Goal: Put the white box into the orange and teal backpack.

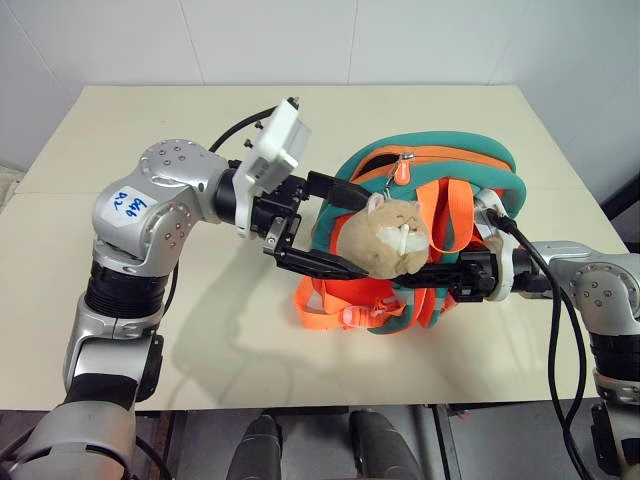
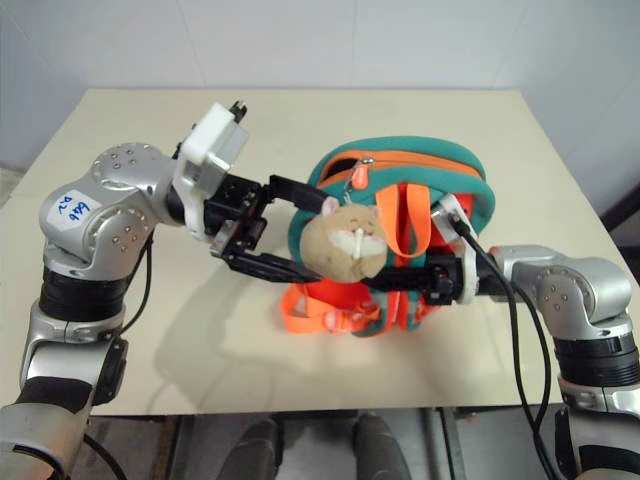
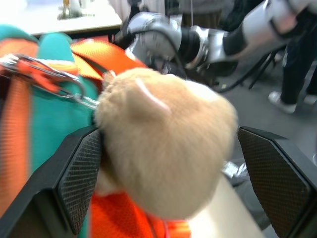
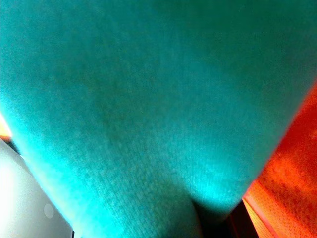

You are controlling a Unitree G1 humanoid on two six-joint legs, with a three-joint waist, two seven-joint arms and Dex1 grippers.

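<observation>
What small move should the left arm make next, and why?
Probably close the left gripper on the plush charm. Its open fingers straddle the charm, not the zipper pull. The backpack, pinched by the right gripper, looks only partly unzipped, so grip the charm next.

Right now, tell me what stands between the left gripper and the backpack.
The tan plush charm hangs in front of the orange and teal backpack and sits between the open fingers of the left gripper, so it blocks that gripper's way to the fabric.
</observation>
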